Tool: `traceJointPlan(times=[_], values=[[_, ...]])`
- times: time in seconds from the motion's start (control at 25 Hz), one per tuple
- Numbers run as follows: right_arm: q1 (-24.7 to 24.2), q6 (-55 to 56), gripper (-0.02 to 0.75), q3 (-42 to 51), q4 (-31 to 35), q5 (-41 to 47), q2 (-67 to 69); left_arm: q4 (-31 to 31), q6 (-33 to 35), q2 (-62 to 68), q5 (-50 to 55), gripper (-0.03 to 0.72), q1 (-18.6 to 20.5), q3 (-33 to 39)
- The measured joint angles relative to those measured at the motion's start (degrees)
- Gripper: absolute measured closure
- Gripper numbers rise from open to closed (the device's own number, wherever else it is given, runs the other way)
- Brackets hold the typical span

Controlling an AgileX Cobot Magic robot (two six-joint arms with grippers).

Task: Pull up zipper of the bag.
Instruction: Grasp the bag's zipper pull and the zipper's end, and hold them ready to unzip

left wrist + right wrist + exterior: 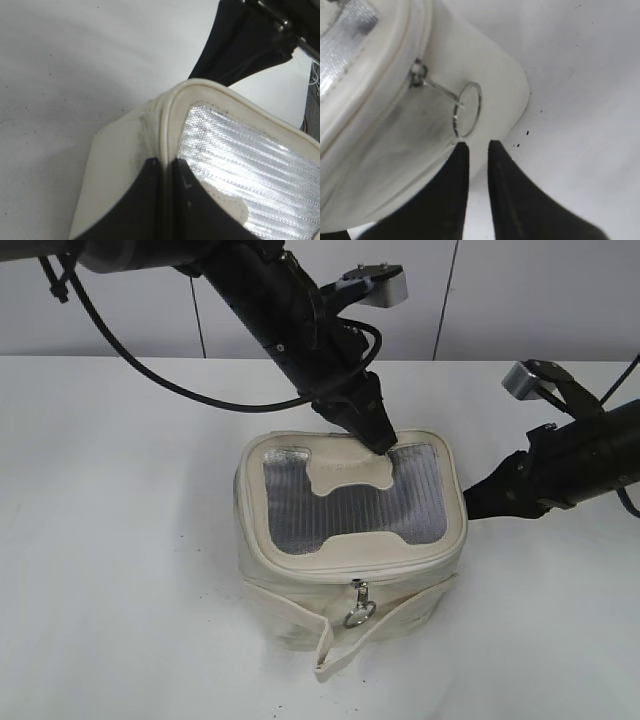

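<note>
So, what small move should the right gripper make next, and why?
Probably a short advance so its fingers straddle the ring pull, then close. In the right wrist view the right gripper is slightly open just below the ring, not yet touching it. The left gripper is pinched on the rim of the bag, so the bag seems steadied for pulling.

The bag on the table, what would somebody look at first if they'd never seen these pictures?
First, the cream fabric box-shaped bag mid-table, with its shiny silver mesh top panel. Next, the left black gripper pressing its closed tips on the bag's back top edge, and the right black gripper at the bag's right side, tips slightly apart just short of a thin metal pull ring. Another zipper ring hangs in front.
</note>
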Motion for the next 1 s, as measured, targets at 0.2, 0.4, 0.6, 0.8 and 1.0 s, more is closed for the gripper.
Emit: traceJointPlan(times=[0.2, 0.4, 0.6, 0.8, 1.0], values=[[0.00, -1.98, 0.442, 0.11, 0.82, -3.39, 0.00, 1.95, 1.06, -0.11, -0.25, 0.648, -0.53, 0.00], [0.00, -2.10, 0.409, 0.11, 0.93, -7.44, 0.00, 4.11, 2.60, -0.22, -0.75, 0.648, -1.41, -0.12], [0.00, -2.25, 0.403, 0.17, 0.93, -4.23, 0.00, 5.41, 2.97, -0.59, -0.92, 0.648, -1.98, -0.12], [0.00, -2.25, 0.403, 1.12, 1.22, -1.50, 0.00, 5.48, 3.01, -0.59, -0.92, 0.648, -2.02, -0.12], [0.00, -3.62, 0.402, 1.24, 5.04, -0.45, 0.00, 5.42, 3.01, -0.59, -0.92, 0.648, -2.02, -0.12]])
